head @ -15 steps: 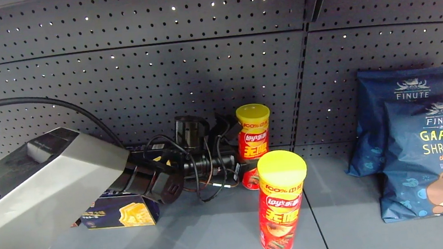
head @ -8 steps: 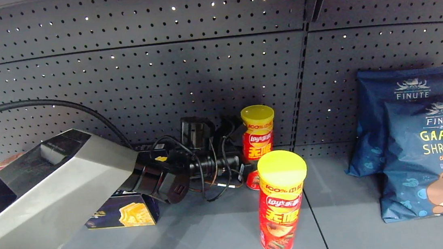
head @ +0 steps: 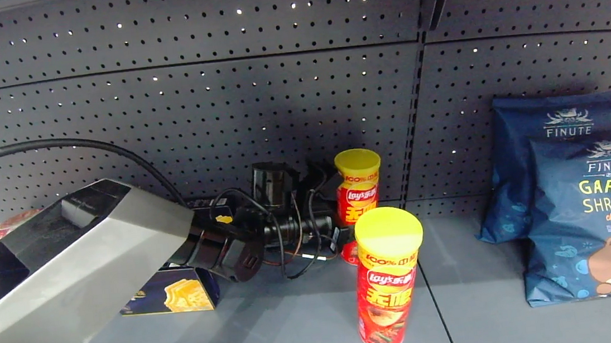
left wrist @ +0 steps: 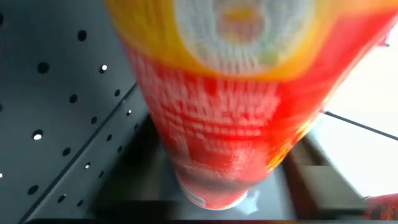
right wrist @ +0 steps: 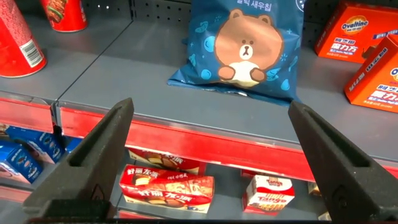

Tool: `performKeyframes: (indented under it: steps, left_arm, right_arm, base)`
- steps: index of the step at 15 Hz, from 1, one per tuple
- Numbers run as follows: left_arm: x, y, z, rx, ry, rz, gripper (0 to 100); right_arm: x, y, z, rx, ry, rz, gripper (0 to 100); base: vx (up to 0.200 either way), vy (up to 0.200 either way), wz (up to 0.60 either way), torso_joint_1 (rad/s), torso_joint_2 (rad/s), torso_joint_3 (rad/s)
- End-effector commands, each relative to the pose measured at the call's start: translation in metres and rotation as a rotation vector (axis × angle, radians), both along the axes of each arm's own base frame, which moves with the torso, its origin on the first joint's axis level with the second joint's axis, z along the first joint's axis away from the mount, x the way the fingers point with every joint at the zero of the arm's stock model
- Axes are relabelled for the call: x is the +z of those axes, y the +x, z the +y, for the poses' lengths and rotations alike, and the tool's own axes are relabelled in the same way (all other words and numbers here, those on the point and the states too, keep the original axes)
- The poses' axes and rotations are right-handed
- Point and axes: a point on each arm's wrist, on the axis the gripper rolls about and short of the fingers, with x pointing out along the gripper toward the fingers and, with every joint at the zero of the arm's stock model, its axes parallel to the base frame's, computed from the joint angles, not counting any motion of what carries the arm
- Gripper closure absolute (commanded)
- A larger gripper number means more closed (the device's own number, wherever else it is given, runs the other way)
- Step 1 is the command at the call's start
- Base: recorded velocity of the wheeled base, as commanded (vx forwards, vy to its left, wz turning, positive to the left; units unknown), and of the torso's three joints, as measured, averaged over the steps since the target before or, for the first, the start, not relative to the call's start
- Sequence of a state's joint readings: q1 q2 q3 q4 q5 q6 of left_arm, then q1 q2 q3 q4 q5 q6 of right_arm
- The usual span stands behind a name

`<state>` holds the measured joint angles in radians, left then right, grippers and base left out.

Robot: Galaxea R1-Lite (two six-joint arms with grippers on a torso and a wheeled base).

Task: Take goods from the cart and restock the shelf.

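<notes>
My left gripper is opening around a can at the back of the shelf — just behind a second can. My right gripper is spread wide — before the shelf's front edge

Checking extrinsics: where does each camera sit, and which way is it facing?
Head view: on the head, facing forward and down at the shelf; left arm on the left, left hand opening around the rear chip can.
Left wrist view: on the left wrist, facing that can close up, pegboard behind.
Right wrist view: on the right wrist, facing the shelf's front edge, framed by the open right hand.
Shared: head and right wrist views both show the bear bag and front chip can.
</notes>
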<state>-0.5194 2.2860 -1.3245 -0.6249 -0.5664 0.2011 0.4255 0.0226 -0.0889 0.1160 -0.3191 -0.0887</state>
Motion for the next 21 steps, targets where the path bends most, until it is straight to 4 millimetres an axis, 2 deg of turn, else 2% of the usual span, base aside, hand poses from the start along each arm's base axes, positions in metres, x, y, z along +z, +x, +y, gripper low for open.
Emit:
performKeyframes:
  steps: [1,4,7,8,11,13,16,17,19,20,21]
  left_arm:
    - [0.001,0.001,0.002,0.004,0.0,-0.002,0]
    - [0.0,-0.002,0.001,0.006,0.006,0.001,0]
    - [0.011,-0.005,0.007,0.025,0.001,-0.016,0]
    - [0.02,-0.013,0.011,0.024,-0.002,-0.021,0]
    - [0.027,-0.038,0.028,0.029,0.011,-0.001,0]
    - [0.033,-0.058,0.044,0.044,0.008,-0.005,0]
    - [0.038,-0.075,0.068,0.079,0.006,-0.009,0]
    - [0.042,-0.088,0.083,0.105,0.009,-0.004,0]
    - [0.046,-0.104,0.094,0.127,0.016,-0.002,0]
    - [0.051,-0.112,0.098,0.145,0.016,-0.012,0]
    - [0.055,-0.125,0.1,0.175,0.026,-0.025,0]
  right_arm:
    - [0.0,0.0,0.0,0.001,-0.001,0.002,0]
    - [0.0,0.0,0.0,0.001,-0.001,0.002,0]
    - [0.0,0.0,0.0,-0.001,0.001,0.004,0]
    - [0.0,0.001,0.0,0.004,-0.002,0.011,0]
    - [0.001,0.003,0.001,0.014,-0.011,0.038,0]
    - [0.001,0.007,0.002,0.039,-0.027,0.07,0]
    - [0.002,0.012,0.005,0.07,-0.047,0.127,0]
    - [0.005,0.015,0.007,0.091,-0.056,0.158,0]
    - [0.023,0.025,0.013,0.104,-0.038,0.215,0]
    - [0.039,0.033,0.017,0.128,0.003,0.245,0]
    - [0.064,0.051,0.028,0.18,0.027,0.289,0]
  base:
    - [0.0,0.0,0.0,0.0,0.0,0.0]
    - [0.0,0.0,0.0,0.0,0.0,0.0]
    - [0.0,0.0,0.0,0.0,0.0,0.0]
    - [0.0,0.0,0.0,0.0,0.0,0.0]
    - [0.0,0.0,0.0,0.0,0.0,0.0]
    - [0.0,0.0,0.0,0.0,0.0,0.0]
    - [0.0,0.0,0.0,0.0,0.0,0.0]
    - [0.0,0.0,0.0,0.0,0.0,0.0]
    - [0.0,0.0,0.0,0.0,0.0,0.0]
    - [0.0,0.0,0.0,0.0,0.0,0.0]
    - [0.0,0.0,0.0,0.0,0.0,0.0]
